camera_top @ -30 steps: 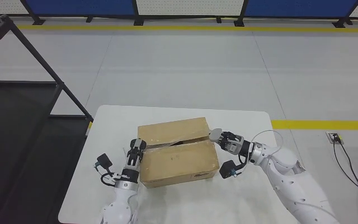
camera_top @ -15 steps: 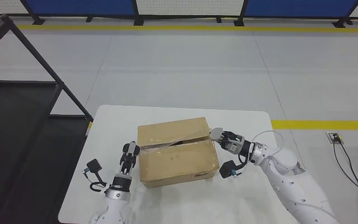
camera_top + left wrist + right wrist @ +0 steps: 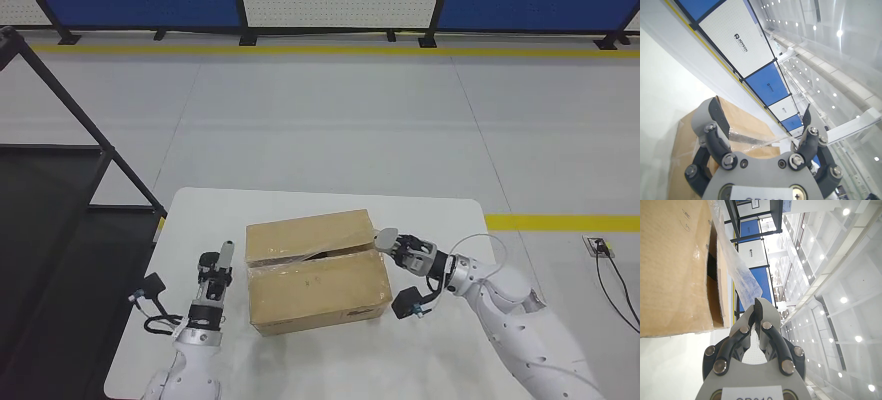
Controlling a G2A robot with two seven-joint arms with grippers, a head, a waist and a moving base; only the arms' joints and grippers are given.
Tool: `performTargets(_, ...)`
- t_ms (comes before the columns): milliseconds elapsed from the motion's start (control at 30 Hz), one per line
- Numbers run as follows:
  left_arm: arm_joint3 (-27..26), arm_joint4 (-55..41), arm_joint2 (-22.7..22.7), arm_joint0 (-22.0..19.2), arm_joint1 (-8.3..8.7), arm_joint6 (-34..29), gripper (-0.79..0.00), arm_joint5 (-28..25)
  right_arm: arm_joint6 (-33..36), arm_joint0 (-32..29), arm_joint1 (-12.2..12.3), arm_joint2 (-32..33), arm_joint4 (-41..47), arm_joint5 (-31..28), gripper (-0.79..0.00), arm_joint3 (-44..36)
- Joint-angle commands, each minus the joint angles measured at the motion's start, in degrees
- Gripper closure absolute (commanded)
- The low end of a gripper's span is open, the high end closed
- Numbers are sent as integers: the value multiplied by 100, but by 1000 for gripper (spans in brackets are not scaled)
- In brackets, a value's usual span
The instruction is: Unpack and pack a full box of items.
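A brown cardboard box (image 3: 315,270) sits shut on the white table (image 3: 440,330), a strip of clear tape (image 3: 320,250) running along its top seam. My right gripper (image 3: 384,240) is at the box's right end, shut on the peeled end of the tape (image 3: 745,283), which lifts off the box (image 3: 674,266). My left gripper (image 3: 220,260) stands open, a short way off the box's left end, with nothing between its fingers. In the left wrist view the box (image 3: 745,128) and its tape seam (image 3: 753,141) lie beyond the open left gripper (image 3: 761,113).
A black metal frame (image 3: 80,170) stands off the table's left side. Bare table surface lies in front of the box and to its right. A yellow floor line (image 3: 560,222) runs behind the table.
My left gripper has drawn back from the box's left end, moving left and away from it. The right gripper has stayed at the tape end.
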Motion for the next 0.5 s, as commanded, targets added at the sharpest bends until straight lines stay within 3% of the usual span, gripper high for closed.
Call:
performTargets(0,-48,617,-31,-71,29,-138,-705,143,40,-62,14,25,-27,1,0,-54)
performTargets(33,-80,918,-35,-113,46,-209,-425,150,47,-90,20,39,-23,0,0,-77)
performTargets(100,-69,1454,-16,-168,76,-404,-28,197,46,-143,33,65,-26,0,0,-106)
performTargets(267,60,2514,50,-331,151,-950,0,70,78,-239,51,78,-69,-46,0,-175)
performTargets(467,260,2530,237,-515,169,-1424,0,-130,-11,-250,82,62,-328,-57,0,-327)
